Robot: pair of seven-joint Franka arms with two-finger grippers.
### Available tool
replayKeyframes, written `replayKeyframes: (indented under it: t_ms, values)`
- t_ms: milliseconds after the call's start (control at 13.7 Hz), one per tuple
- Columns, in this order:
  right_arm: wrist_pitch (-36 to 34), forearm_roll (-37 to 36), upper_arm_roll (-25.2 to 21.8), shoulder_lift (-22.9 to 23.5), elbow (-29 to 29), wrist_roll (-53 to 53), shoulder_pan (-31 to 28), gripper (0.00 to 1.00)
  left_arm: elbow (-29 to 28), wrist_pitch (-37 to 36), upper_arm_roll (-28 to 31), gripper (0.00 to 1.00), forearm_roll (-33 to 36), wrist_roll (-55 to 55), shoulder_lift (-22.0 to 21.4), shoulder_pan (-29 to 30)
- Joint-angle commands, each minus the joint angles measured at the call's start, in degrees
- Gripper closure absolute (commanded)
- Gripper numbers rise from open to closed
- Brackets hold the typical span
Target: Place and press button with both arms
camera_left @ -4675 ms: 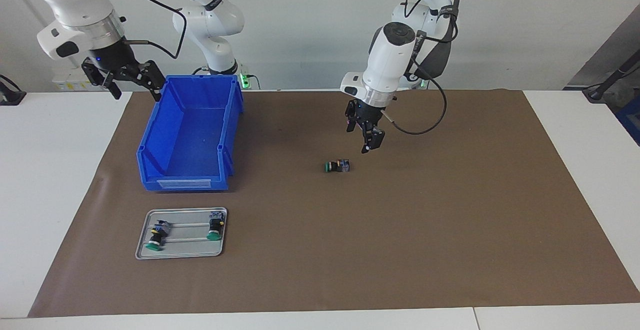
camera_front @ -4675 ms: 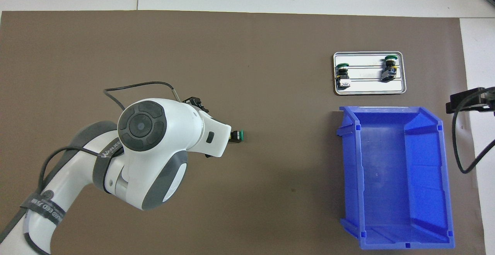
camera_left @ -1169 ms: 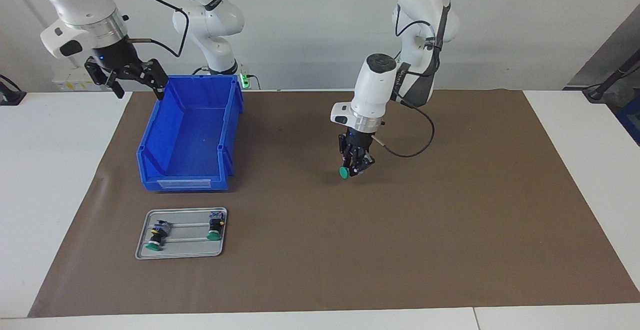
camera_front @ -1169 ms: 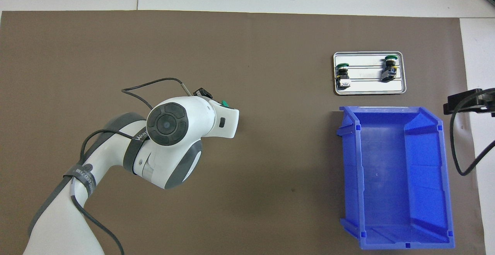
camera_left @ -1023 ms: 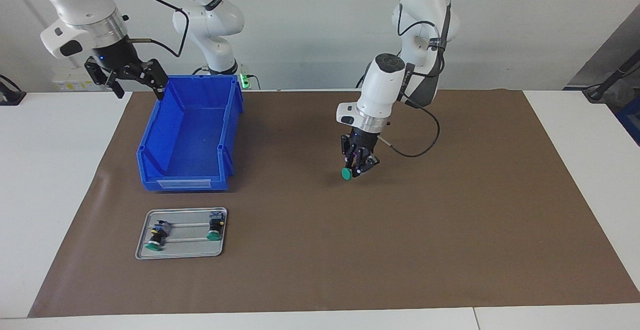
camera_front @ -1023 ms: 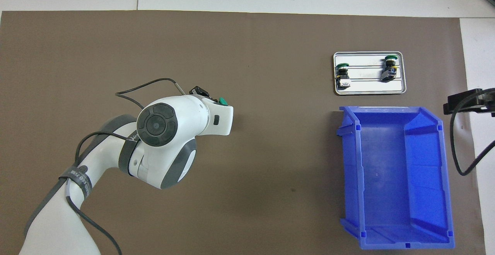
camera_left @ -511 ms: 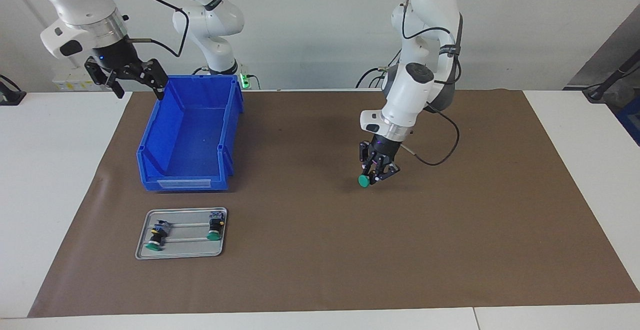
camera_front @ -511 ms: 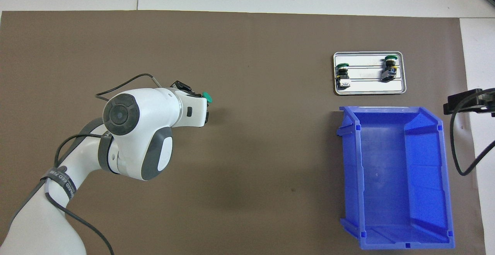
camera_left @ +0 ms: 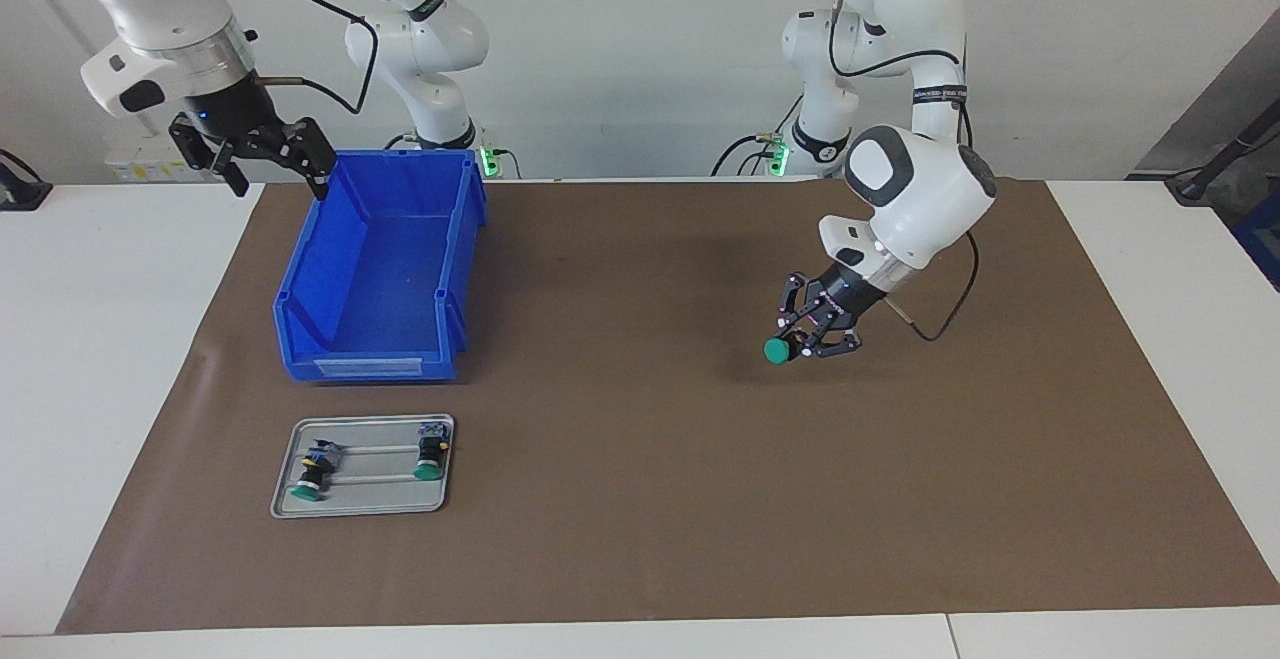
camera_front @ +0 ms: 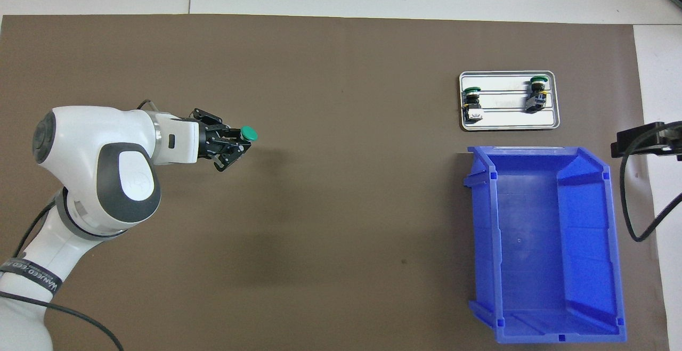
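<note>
My left gripper [camera_left: 806, 341] is shut on the button [camera_left: 777, 350], whose green cap points toward the right arm's end. It holds the button tilted, a little above the brown mat [camera_left: 700, 499]. In the overhead view the left gripper [camera_front: 234, 142] slants downward and the button's cap [camera_front: 248, 134] sticks out past the fingers. My right gripper [camera_left: 262, 161] hangs open and empty in the air beside the blue bin's corner nearest the tray, and waits. Only its edge shows in the overhead view [camera_front: 642, 140].
An empty blue bin [camera_left: 300, 269] stands toward the right arm's end, also seen in the overhead view [camera_front: 607, 223]. Farther from the robots lies a metal tray [camera_left: 370, 501] with two more green-capped buttons [camera_left: 308, 484] [camera_left: 430, 461]. The tray also shows in the overhead view [camera_front: 509, 122].
My left arm has swung toward its own end of the table with the button in its grip, and its wrist has tipped from pointing down to a slant. The right arm has not moved.
</note>
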Motion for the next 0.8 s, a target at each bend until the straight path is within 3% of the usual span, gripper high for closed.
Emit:
replayKeyframes:
  t_ms: [0, 292, 731]
  values:
    - [-0.2, 0.6, 0.0, -1.3, -1.4, -0.6, -0.2, 0.00, -6.9, -0.8, -0.6, 1.00, -10.0, 11.5, -4.8, 3.3]
    - [-0.2, 0.6, 0.0, -1.3, -1.4, -0.6, -0.2, 0.00, -10.5, -2.7, -0.4, 1.00, -30.0, 29.1, -7.5, 6.8]
    - [-0.2, 0.6, 0.0, -1.3, -1.4, -0.6, -0.2, 0.00, -15.1, -6.7, -0.4, 1.00, -46.1, 39.0, -10.6, 8.5]
